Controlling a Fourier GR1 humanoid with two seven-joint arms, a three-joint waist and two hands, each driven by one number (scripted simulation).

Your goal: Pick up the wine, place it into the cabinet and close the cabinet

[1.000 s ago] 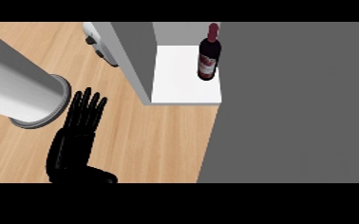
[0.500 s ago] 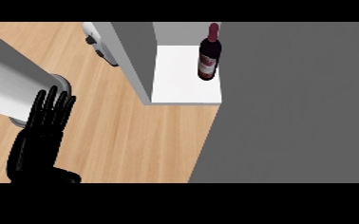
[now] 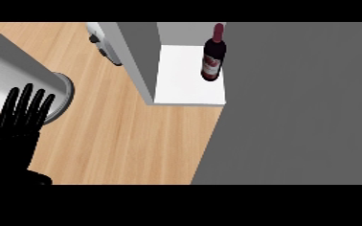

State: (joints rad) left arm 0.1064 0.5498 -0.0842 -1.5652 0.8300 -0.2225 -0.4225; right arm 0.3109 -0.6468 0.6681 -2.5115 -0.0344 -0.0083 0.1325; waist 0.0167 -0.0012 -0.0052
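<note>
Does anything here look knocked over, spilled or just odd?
Nothing spilled or broken. The wine bottle stands upright on the white shelf inside the cabinet. The one loose end is the cabinet door, which hangs open. The left hand is open near the picture's left edge, holding nothing.

The counter (image 3: 127,139) looks like light wood with thin lines in it, smooth and not shiny. The wine (image 3: 213,57) at 1 o'clock looks like dark, shiny glass with a paper label. The cabinet (image 3: 187,84) floor under it is plain, flat white. At 9 o'clock the hand (image 3: 21,124) is matt black, beside a smooth grey cylinder (image 3: 32,84).
</note>
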